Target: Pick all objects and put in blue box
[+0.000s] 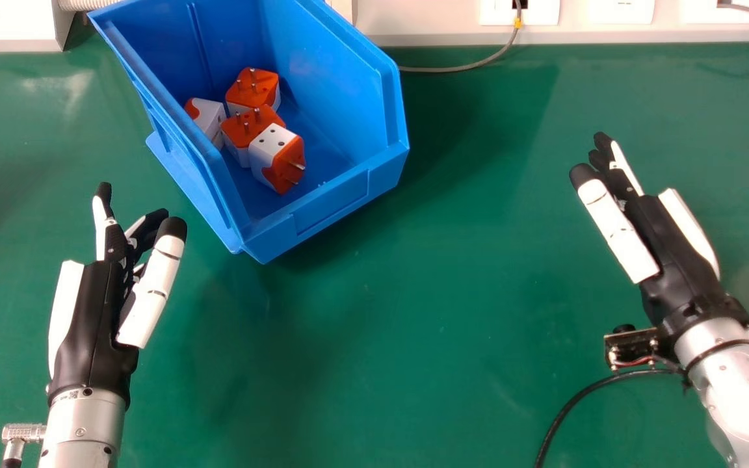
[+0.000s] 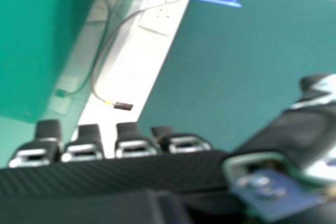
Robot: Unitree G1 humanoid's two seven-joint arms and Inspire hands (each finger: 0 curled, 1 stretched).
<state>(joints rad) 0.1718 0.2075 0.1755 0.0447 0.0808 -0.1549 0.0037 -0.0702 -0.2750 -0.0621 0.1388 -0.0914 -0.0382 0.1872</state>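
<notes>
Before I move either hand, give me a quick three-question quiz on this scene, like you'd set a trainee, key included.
1. How many plug adapters can be seen inside the blue box?
a) two
b) four
c) six

2. True or false: the left hand and the right hand are both empty.

3. Fill in the blank: in the head view, the blue box is nearer to the robot's ____ hand.

Key: 1 b; 2 true; 3 left
</notes>
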